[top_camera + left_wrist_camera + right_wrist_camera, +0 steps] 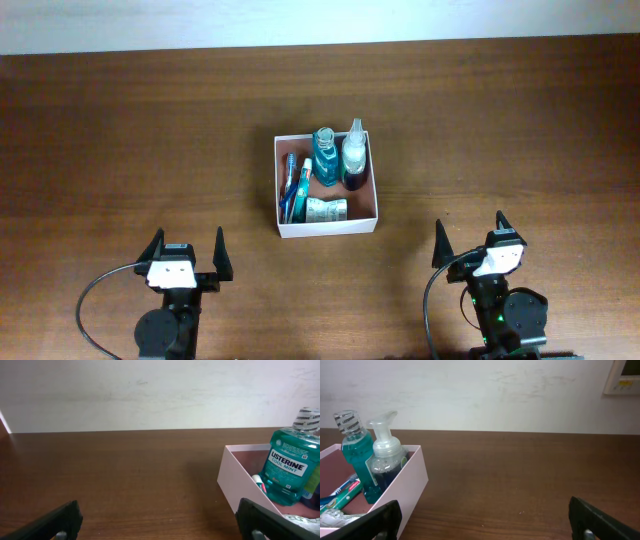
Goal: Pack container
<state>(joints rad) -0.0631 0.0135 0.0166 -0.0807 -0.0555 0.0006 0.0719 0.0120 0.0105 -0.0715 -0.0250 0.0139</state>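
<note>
while left hand [189, 242] and right hand [469, 226] gape, the container [328, 228] sits apart between them.

I get soft, even light on all three feeds, with no hard glare. From overhead the table [120, 130] looks evenly lit to every edge, and the wall [300, 20] past its far edge washes out white. The box [327, 228] throws only a faint shadow. In the left wrist view the bottle [287, 467] label reads sharp, while the dark fingers [55, 522] at the bottom look blurred.
</note>
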